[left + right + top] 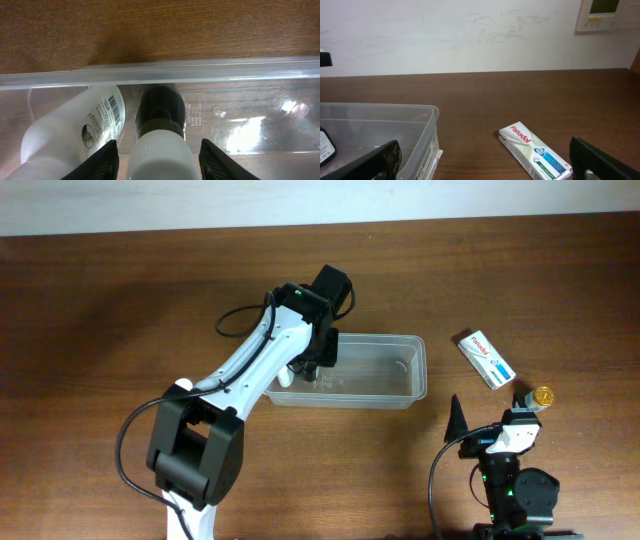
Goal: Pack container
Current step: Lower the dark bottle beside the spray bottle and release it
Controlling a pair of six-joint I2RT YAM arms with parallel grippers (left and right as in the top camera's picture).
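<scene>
Wood table: 1 container w/ 2 bottles, 1 box; left tool apart astride black bottle, right tool apart.

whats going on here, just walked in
The left gripper hangs over the left end of the clear container. Its open fingers sit either side of a dark bottle with a white cap inside, beside a white bottle. The right gripper sits open and idle near a Panadol box, which lies on the table, not yet packed.
</scene>
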